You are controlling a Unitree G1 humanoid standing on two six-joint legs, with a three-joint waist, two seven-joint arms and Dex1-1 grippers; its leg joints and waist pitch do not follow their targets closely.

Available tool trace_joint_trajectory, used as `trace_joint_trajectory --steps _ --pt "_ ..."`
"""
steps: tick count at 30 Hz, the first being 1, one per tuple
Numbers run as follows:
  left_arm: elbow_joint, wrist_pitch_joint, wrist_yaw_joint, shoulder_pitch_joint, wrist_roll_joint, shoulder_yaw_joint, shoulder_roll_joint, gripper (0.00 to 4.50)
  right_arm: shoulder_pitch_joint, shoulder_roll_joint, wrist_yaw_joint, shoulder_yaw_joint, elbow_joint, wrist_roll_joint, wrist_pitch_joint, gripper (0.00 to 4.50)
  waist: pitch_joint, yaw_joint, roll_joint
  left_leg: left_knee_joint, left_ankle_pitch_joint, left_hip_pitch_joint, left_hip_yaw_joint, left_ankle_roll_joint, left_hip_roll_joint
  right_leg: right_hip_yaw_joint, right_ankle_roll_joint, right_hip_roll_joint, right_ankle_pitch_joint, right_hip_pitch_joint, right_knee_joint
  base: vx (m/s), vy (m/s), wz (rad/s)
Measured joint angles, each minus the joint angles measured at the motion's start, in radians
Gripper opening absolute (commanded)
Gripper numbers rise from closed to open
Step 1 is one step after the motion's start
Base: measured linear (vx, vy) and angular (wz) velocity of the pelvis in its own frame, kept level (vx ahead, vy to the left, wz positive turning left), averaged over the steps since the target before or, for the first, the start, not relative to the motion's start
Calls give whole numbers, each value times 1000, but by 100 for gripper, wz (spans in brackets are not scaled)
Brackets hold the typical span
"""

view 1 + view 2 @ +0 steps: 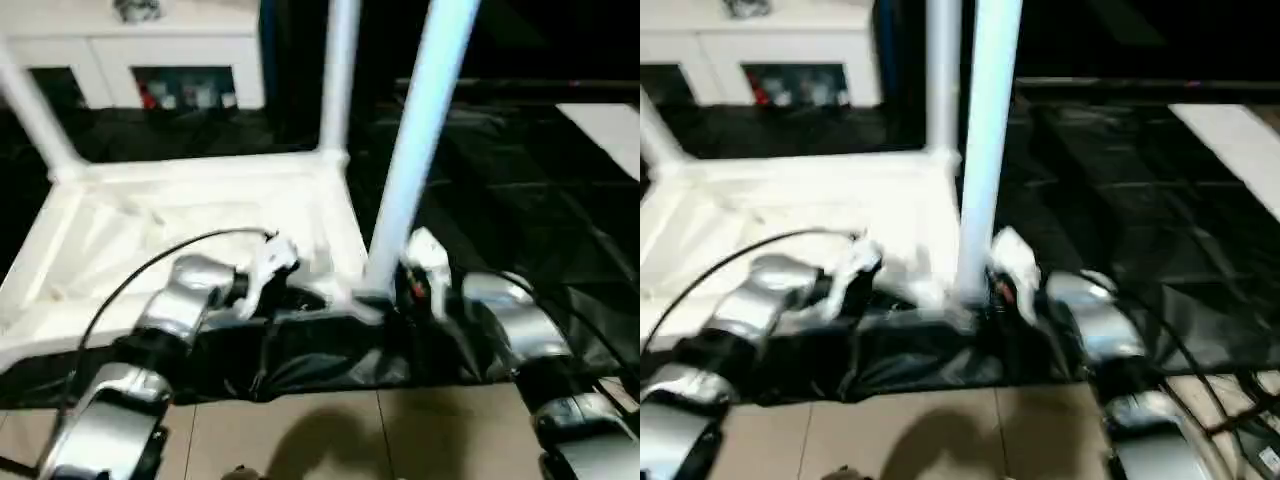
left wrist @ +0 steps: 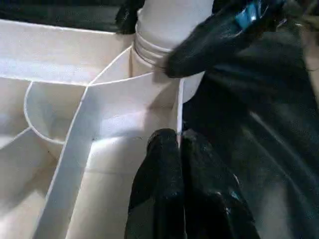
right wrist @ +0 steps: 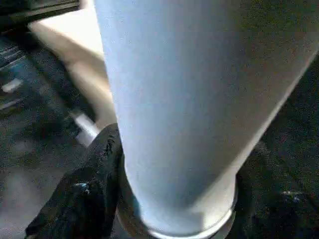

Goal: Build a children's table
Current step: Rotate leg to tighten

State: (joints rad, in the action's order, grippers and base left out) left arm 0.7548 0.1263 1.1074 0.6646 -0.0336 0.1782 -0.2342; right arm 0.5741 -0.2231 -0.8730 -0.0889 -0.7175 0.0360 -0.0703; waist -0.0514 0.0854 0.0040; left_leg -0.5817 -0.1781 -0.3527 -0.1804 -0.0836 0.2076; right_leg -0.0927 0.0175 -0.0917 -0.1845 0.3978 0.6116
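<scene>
The black sheet (image 1: 520, 180) covered most of the floor, and the children's table top (image 1: 200, 215) lay on it upside down, ribbed underside facing up, over on the robot's left side of the scene. Behind it stood a white glass-door cabinet (image 1: 140, 55) against the back. Two legs were already standing up out of the far corner sockets: one at the far left corner (image 1: 35, 115), leaning a bit, and one at the far right corner (image 1: 338, 75).

A third leg (image 1: 415, 150) stood upright at the near right corner socket (image 2: 149, 64), right in front of the robot, with its ringed end sitting down in the socket.

The right gripper (image 1: 405, 285) had its two black fingers (image 3: 84, 194) spread around the base of that leg, one on each side, touching it. The left gripper (image 2: 179, 144) was pinched closed on the thin white rim (image 2: 178, 107) of the table top, just beside that same socket.

Tan tiled floor (image 1: 290, 435) showed along the near edge.
</scene>
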Motion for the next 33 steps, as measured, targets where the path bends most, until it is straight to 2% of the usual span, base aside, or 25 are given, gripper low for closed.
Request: trace_joint_trajectory --steps 5,9,10,12,14,15,17,25,33 --pt "48 43 -186 45 -16 -26 79 0 70 81 293 47 -94 -22 -18 266 0 -8 1 1 0 0 0 0 0 1 3 0 2 1 0 0 0 0" --pt "48 48 -241 49 -22 -32 106 0 91 109 397 57 -122 -36 -13 266 1 -11 4 5 0 0 0 0 -1 0 2 0 1 1 -2 0 0 0" --pt "48 48 -243 49 -23 -33 106 0 92 118 415 61 -123 -40 -7 301 1 -12 5 6 0 -1 -1 0 -1 0 2 0 1 2 -2 0 0 0" --pt "48 46 -241 49 -24 -33 106 0 91 124 418 67 -129 -43 9 301 1 -13 6 6 0 -1 -1 0 -1 0 2 0 1 2 -2 0 0 0" --pt "48 41 -227 49 -26 -32 104 0 86 125 412 74 -129 -42 22 341 1 -15 6 6 0 -2 -1 0 -1 0 2 0 1 3 -2 0 0 0" --pt "48 40 -223 49 -26 -32 103 0 86 125 407 74 -129 -42 25 341 1 -16 6 6 0 -2 -1 0 -1 0 2 0 1 3 -2 0 0 0" --pt "45 39 -204 47 -24 -35 93 0 84 125 377 73 -129 -42 34 358 0 -17 5 6 0 -4 -1 0 -1 0 2 0 1 4 -2 0 0 0" --pt "-14 39 -82 7 4 -29 36 0 44 59 169 31 -92 -23 83 358 0 -20 5 6 0 -5 -1 0 0 -1 2 0 1 6 -2 0 0 0" --pt "-46 12 130 -26 36 5 -37 0 -33 -71 -190 -50 39 14 92 358 -1 11 6 4 0 -6 -1 0 0 -1 2 0 1 5 -1 0 0 0"
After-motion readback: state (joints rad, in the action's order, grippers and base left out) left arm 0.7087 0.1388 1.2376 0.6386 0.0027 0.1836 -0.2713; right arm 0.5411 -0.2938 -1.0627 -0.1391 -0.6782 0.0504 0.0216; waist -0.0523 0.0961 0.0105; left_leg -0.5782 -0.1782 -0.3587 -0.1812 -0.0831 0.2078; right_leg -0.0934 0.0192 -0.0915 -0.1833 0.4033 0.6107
